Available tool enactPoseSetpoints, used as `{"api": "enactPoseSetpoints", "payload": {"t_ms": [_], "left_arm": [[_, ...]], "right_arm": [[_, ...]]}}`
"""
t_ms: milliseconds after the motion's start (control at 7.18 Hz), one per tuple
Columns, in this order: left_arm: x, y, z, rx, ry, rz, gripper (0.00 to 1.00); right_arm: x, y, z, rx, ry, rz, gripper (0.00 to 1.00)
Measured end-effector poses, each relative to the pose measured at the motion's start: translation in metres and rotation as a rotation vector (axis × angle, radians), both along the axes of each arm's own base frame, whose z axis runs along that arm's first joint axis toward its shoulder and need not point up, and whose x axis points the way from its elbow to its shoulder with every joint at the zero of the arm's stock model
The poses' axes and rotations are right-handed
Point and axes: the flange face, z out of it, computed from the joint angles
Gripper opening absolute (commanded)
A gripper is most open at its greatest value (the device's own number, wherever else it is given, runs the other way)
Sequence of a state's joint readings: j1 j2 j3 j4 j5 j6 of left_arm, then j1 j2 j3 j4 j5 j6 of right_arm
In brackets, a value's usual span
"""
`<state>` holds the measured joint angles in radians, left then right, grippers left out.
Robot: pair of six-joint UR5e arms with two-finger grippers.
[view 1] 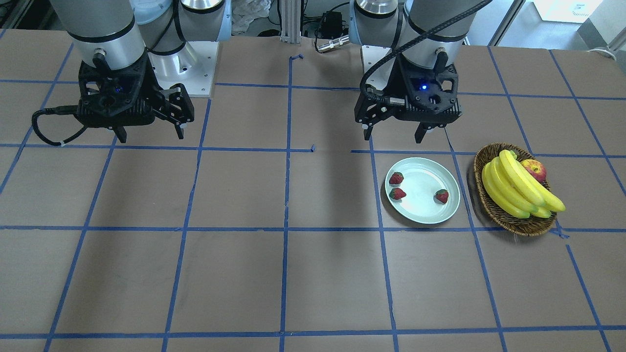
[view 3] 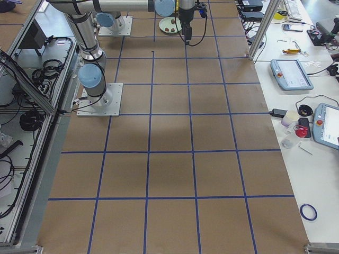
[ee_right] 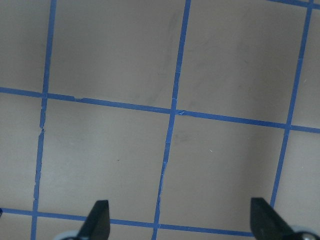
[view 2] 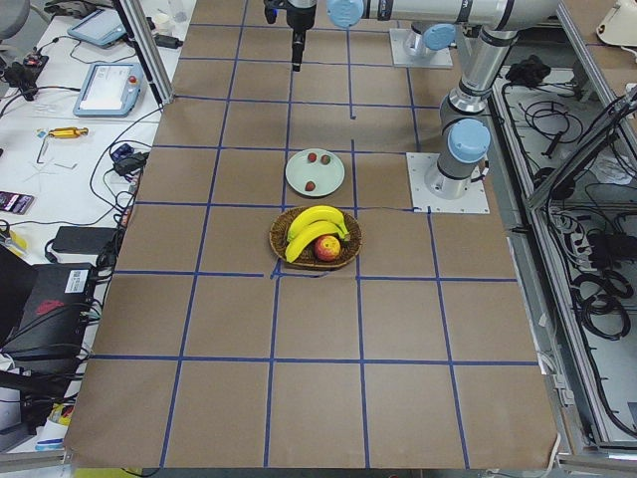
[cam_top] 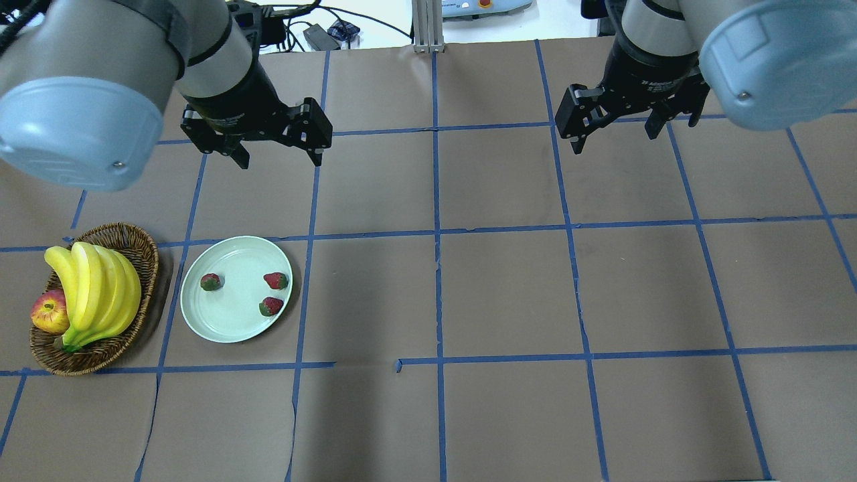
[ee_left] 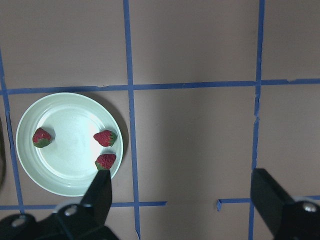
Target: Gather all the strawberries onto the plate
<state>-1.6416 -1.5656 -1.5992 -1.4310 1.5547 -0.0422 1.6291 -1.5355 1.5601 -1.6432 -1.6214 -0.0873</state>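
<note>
Three red strawberries (cam_top: 211, 282) (cam_top: 275, 280) (cam_top: 271, 306) lie inside the pale mint-green plate (cam_top: 227, 329). They also show in the front view (view 1: 396, 178) (view 1: 397, 194) (view 1: 442, 196) on the plate (view 1: 423, 215), and in the left wrist view (ee_left: 41, 137) (ee_left: 105, 138) (ee_left: 105, 161) on the plate (ee_left: 65, 182). My left gripper (cam_top: 278, 156) is open and empty, raised well beyond the plate. My right gripper (cam_top: 614, 139) is open and empty, raised over bare table on the far side.
A brown wicker basket (cam_top: 137, 321) with a bunch of bananas (cam_top: 94, 288) and a red-yellow apple (cam_top: 48, 313) stands right beside the plate. The brown table (cam_top: 509, 288) is marked with a blue tape grid.
</note>
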Motion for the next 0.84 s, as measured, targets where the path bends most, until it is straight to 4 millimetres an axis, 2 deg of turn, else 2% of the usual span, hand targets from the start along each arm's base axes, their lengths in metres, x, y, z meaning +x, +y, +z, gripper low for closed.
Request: {"api": "enactPoseSetpoints", "payload": {"t_ms": [279, 836], "left_arm": [[0.019, 0.002, 0.007, -0.022, -0.024, 0.015, 1.00], [0.022, 0.006, 0.002, -0.007, -0.035, 0.023, 1.00]], "right_arm": [[0.000, 0.000, 0.000, -0.001, 0.000, -0.001, 1.00], [0.000, 0.002, 0.001, 0.007, -0.009, -0.001, 1.00]]}}
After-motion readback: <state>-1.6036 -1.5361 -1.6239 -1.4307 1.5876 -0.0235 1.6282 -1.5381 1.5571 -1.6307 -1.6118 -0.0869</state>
